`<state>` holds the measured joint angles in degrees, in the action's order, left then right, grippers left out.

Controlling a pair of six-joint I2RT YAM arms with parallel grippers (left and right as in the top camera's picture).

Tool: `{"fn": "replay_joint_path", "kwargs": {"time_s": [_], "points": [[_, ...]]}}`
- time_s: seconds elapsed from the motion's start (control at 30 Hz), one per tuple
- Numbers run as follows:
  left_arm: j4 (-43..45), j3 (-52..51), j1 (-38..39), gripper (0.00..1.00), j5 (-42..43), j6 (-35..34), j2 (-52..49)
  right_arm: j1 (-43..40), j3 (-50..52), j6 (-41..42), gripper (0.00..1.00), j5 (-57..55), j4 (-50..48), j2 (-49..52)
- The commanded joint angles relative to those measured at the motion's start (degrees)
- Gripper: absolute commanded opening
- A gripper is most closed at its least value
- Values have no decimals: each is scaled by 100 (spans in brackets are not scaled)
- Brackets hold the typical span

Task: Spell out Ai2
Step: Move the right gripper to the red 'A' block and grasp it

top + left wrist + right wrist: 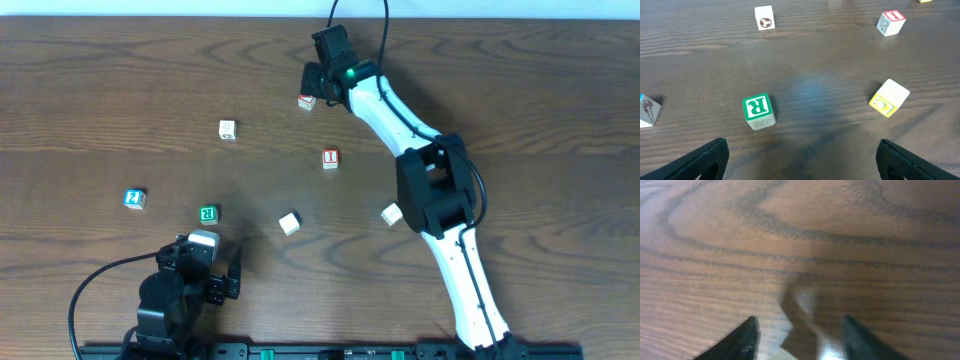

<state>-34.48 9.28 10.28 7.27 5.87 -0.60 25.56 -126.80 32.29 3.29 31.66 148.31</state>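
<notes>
Where the overhead view takes in the dark brown wood-grain table (520, 90), small cubes lie scattered well apart across its middle and left. The white cube with a red "I" (330, 158) sits at centre. The blue-faced cube (134, 198), its character a "2", lies at left. In the blurred right wrist view, the right gripper (800, 319) straddles a pale cube (812, 330), perhaps touching it; I cannot tell whether it is grasped. The left gripper (802, 145) hangs at lower left, jaws spread wide and empty, with bare wood between it and the green "R" cube (758, 110). The upper left and far right are bare wood.
</notes>
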Motion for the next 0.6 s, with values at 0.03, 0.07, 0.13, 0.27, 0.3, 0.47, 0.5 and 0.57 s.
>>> {"fn": "replay_joint_path", "kwargs": {"time_s": [0.03,0.07,0.13,0.27,0.3,0.47,0.5,0.57], "points": [[4,-35,-24,95,-22,37,35,136,-76,-258,69,17,256,-544],[4,-37,-24,95,-22,37,35,164,-76,-258,71,15,319,-562],[7,-35,-24,95,-22,39,35,273,-76,-256,70,4,511,-605],[4,-37,-24,95,-22,37,35,472,-76,-219,69,-98,800,-612],[4,-37,-24,95,-22,37,35,522,-76,-214,69,-181,855,-612],[4,-35,-24,95,-22,37,35,782,-76,-208,69,-929,1130,-612],[4,-35,-24,95,-22,37,35,809,-76,-149,69,-1047,1200,-612],[4,-37,-24,95,-22,37,35,833,-76,-42,68,-1174,1292,-612]]}}
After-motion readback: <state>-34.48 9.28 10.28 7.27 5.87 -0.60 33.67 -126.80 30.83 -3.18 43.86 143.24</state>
